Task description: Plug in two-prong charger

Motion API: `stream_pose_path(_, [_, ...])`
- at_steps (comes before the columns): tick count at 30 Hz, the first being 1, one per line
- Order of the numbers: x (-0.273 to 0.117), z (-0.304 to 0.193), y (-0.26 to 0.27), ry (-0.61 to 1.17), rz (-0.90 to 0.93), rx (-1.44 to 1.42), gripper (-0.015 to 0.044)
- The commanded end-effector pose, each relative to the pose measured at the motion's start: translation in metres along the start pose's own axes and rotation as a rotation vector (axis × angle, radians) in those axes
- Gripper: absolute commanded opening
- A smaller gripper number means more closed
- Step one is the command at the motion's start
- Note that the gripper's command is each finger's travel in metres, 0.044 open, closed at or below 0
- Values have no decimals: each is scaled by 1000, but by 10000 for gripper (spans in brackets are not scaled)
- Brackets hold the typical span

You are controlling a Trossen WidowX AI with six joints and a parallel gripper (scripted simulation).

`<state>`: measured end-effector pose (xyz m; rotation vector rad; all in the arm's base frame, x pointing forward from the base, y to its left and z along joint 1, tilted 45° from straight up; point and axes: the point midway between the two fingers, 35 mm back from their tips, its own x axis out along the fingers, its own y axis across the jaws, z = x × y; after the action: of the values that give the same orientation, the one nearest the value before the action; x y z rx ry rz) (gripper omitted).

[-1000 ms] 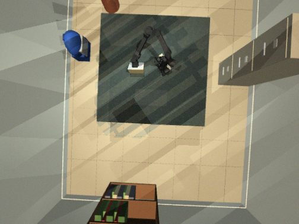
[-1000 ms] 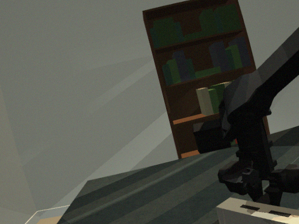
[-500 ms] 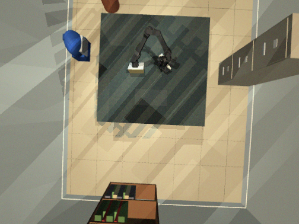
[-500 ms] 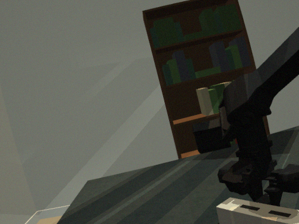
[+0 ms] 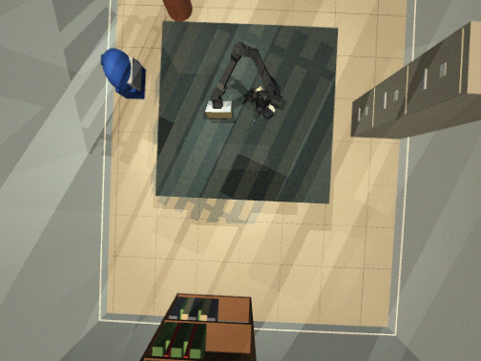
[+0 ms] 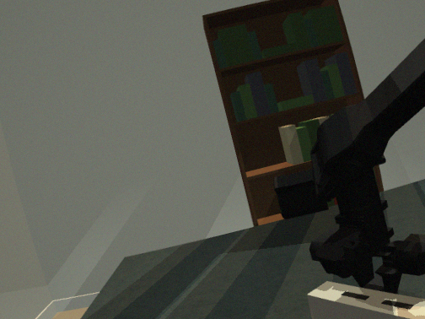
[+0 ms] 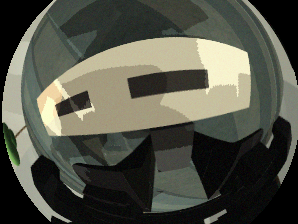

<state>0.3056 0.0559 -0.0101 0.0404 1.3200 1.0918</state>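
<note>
The cream power strip (image 6: 333, 305) (image 7: 110, 82) (image 5: 271, 108) lies on the dark table, mostly hidden under my gripper in the top view. Two dark outlet recesses show in its top: a larger-looking one (image 7: 168, 83) near the middle of the wrist view and a smaller-looking one (image 7: 73, 103) at the left. My gripper (image 7: 168, 135) (image 6: 379, 283) is shut on the charger, a dark grey block (image 7: 172, 156) between the fingertips. In the wrist view the block meets the strip's lower edge. The prongs are hidden. Whether the charger touches the strip cannot be told.
The arm's base stands at a white-topped tan block (image 5: 219, 115) on the dark table (image 5: 200, 177) (image 6: 236, 266). Beyond the table are a blue chair (image 5: 115, 67), a grey cabinet (image 5: 396, 97), a reddish-brown round object (image 5: 178, 10) and a bookshelf (image 5: 235, 309) (image 6: 261, 145).
</note>
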Motion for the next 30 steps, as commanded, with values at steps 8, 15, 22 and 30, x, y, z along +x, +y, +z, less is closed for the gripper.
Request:
stream_pose_path(8, [-1,9,-1,-10,-4,-6,0])
stream_pose_path(15, [-1,12,-1,-10,-4,-6,0])
stream_pose_path(22, [-1,15,-1,-10,-4,-6,0])
stream_pose_path(30, [-1,18,-1,-10,-4,-6,0])
